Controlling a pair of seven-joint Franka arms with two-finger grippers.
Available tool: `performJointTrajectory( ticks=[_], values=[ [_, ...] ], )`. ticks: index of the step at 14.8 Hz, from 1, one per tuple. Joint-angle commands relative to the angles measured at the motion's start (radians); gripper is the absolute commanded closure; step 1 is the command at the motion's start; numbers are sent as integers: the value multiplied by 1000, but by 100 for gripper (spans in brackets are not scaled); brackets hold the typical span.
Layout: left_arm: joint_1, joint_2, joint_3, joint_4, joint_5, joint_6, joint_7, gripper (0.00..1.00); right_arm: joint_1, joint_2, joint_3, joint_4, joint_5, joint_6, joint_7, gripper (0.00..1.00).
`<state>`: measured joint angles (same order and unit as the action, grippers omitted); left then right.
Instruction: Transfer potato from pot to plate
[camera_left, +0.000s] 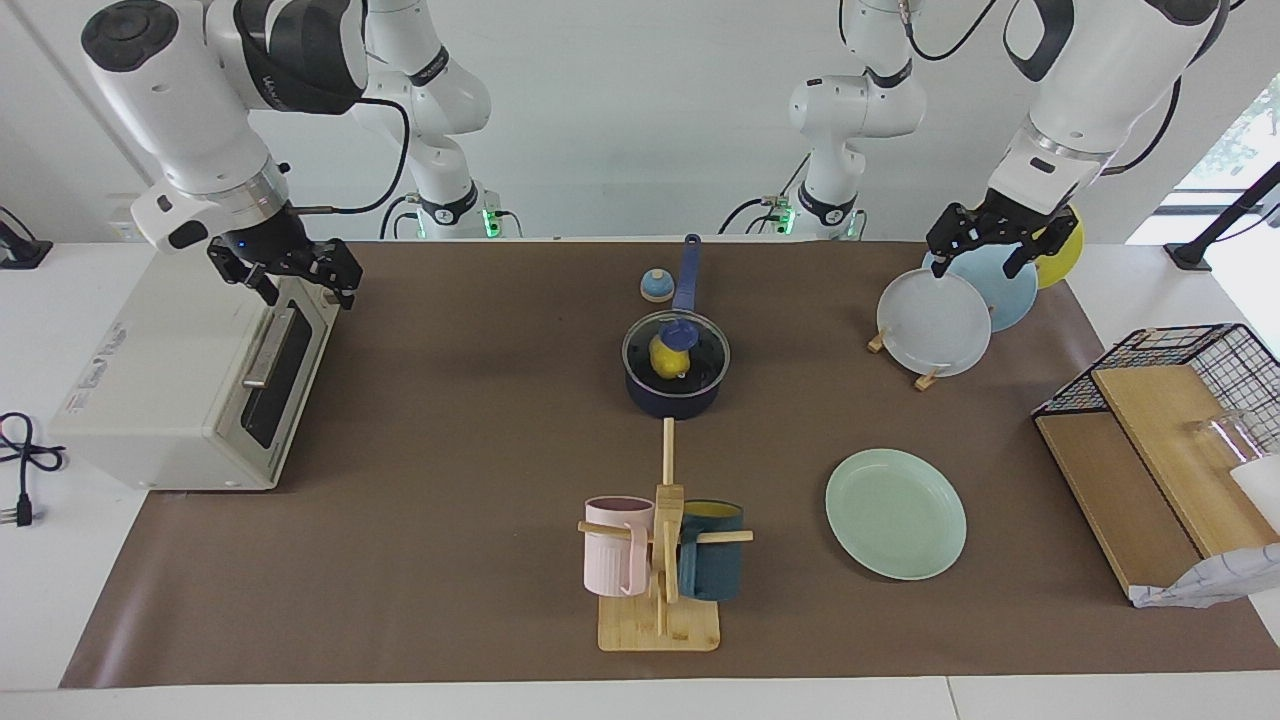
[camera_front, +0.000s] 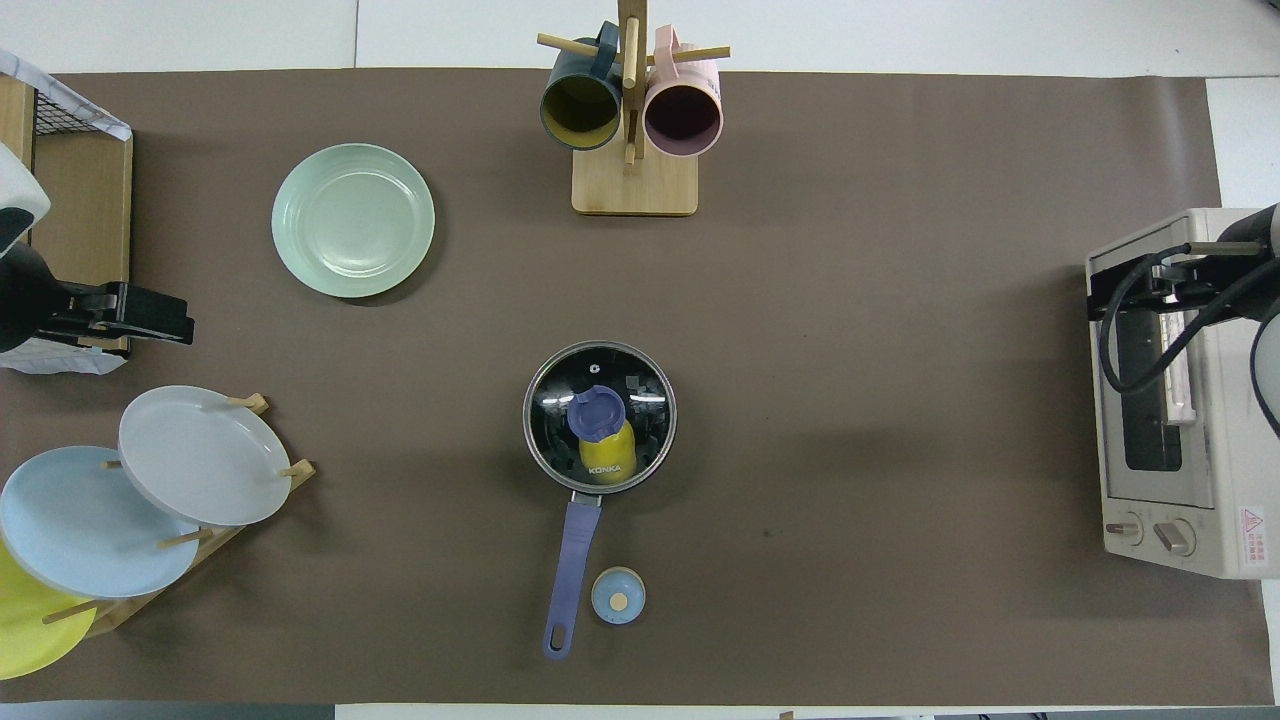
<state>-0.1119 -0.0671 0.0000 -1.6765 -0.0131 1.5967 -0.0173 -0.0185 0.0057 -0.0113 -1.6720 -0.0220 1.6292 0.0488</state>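
My left end effector (camera_left: 985, 238) hangs fingers apart near the upright plates (camera_left: 934, 322); my right end effector (camera_left: 290, 268), also spread, hangs over the toaster oven (camera_left: 190, 375). Mid-tabletop, the potato (camera_left: 665, 354) sits in the pot (camera_left: 676, 367) under its glass lid (camera_front: 600, 417). The plate (camera_left: 896, 513) lies farther from me than the pot, toward my left arm's end.

Potato (camera_left: 668, 353) in lidded pot (camera_left: 672, 392); plate (camera_left: 896, 513) (mint) bare.
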Motion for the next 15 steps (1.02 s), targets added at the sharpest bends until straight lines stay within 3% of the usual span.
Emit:
performJointTrajectory(
  ticks=[1, 11, 15],
  values=[
    [1, -20, 3, -16, -8, -9, -9, 0, -6, -15, 7, -12, -1, 20, -30, 0],
    [1, -20, 3, -17, -8, -9, -9, 0, -8, -15, 10, -14, 13, 46, -29, 0],
    [1, -20, 3, -17, -8, -9, -9, 0, 41, 11, 27, 23, 36, 69, -23, 0]
  ],
)
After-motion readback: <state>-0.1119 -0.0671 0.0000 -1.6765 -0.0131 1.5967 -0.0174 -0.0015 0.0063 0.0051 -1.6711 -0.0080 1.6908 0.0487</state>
